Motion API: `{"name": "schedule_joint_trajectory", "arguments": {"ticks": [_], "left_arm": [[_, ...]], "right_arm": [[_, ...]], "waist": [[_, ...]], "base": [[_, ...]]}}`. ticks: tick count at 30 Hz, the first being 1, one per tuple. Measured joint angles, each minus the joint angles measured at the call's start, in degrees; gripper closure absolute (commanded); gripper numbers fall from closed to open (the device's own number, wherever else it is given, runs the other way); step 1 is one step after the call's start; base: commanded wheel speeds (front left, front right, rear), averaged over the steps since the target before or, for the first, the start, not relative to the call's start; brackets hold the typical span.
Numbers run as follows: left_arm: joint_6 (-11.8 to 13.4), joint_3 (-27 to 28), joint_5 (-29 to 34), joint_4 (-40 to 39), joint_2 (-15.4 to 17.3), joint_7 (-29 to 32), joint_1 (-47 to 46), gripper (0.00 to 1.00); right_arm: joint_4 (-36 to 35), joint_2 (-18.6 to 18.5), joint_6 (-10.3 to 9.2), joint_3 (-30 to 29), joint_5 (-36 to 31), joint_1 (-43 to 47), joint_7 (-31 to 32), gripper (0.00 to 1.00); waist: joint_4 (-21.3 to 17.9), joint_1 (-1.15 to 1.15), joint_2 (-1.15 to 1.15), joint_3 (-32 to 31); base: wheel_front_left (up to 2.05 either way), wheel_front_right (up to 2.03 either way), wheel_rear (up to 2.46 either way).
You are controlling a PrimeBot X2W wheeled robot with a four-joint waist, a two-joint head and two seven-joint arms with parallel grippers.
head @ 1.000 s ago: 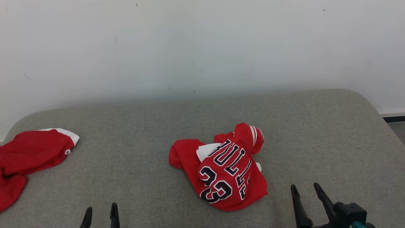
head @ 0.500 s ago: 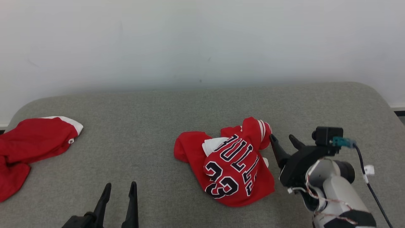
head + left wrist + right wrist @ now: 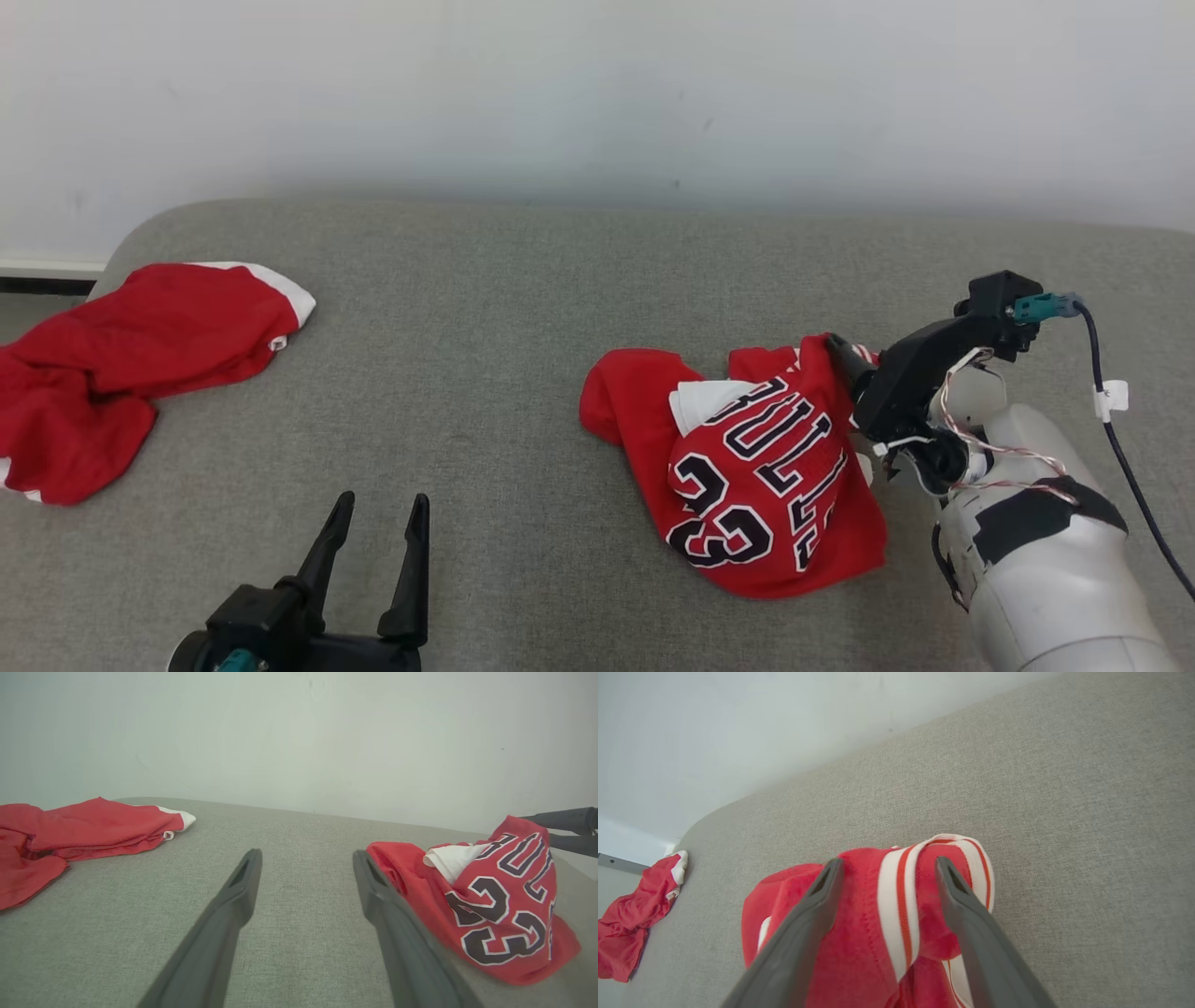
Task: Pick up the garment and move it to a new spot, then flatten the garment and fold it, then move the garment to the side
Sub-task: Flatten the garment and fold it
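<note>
- The red jersey (image 3: 747, 467) is lying in a crumpled heap on the gray cushion (image 3: 504, 308), with its big number and letters facing up.
- The right gripper (image 3: 889, 862) is reaching over the top bump of the heap. Its jaws are standing wide apart and holding nothing.
- The striped trim (image 3: 901, 882) of the jersey is sitting right between those jaws, with one finger on each side of the bump. I cannot tell if the fingers are touching the cloth yet.
- The left gripper (image 3: 383, 501) is waiting low over the cushion, jaws wide apart and empty too. The jersey is lying off to the right of its jaws, near but apart from them. Bare cushion is showing between them.
- Another red cloth (image 3: 140, 355) is lying well off to the left of the left jaws.
- The jersey is looking soft, light and floppy. I am guessing it is going to sag and hang down when lifted, not hold its shape.
- The cloth is looking thin and smooth, so a weak pinch is risking a slip.
- The striped trim is looking like the best place to grab, since a sewn edge is thicker.
- Going too deep is risking a pinch of the cushion cover as well.
</note>
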Motion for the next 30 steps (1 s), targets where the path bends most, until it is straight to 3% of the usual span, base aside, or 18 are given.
{"name": "schedule_joint_trajectory", "arguments": {"ticks": [5, 10, 11, 14, 22, 28, 30], "left_arm": [[-0.5, -0.2, -0.1, 1.0, 0.2, -0.5, -1.4, 0.00], [-0.5, -0.1, -0.6, 2.1, 0.4, -0.9, -2.2, 0.00], [-0.5, -0.1, -0.8, 2.3, 0.4, -1.0, -2.4, 0.00], [-0.6, 0.1, -1.0, 3.0, 0.4, -1.3, -2.9, 0.00], [-0.7, 0.2, -1.5, 4.8, 0.5, -1.8, -2.9, 0.00], [-0.4, 0.7, -1.8, 5.4, 0.7, -2.1, -2.9, 0.00], [-0.4, 0.9, -1.9, 5.5, 0.8, -2.3, -2.8, 0.00]], "right_arm": [[6.3, 0.0, 0.00, -2.6, 1.7, -4.7, 0.3, 0.00], [10.7, 0.0, 0.00, -0.6, 5.0, -7.4, 1.7, 0.00], [11.1, 0.0, 0.00, 0.2, 5.4, -7.8, 1.8, 0.18], [10.9, 0.0, 0.00, 3.1, 6.5, -8.3, 1.0, 1.00], [4.4, -0.1, 0.00, 12.6, 12.6, -8.6, -2.1, 1.00], [-11.6, -0.1, -0.01, 27.4, 27.2, -10.0, -3.1, 1.00], [-15.2, -0.1, -0.01, 32.0, 28.2, -12.1, -5.7, 1.00]], "waist": [[1.4, 0.00, 0.00, 1.7], [2.0, 0.00, 0.00, 2.8], [2.0, 0.00, 0.00, 2.9], [1.8, -0.01, 0.00, 2.8], [1.3, -0.01, 0.00, 1.1], [0.5, -0.01, 0.00, -0.2], [0.2, -0.02, 0.00, -0.4]], "base": [[0.00, 0.00, 0.00], [0.00, 0.00, 0.00], [0.00, 0.00, 0.00], [0.00, 0.00, 0.00], [0.00, 0.00, 0.00], [0.00, 0.00, 0.00], [0.00, 0.00, 0.00]]}}
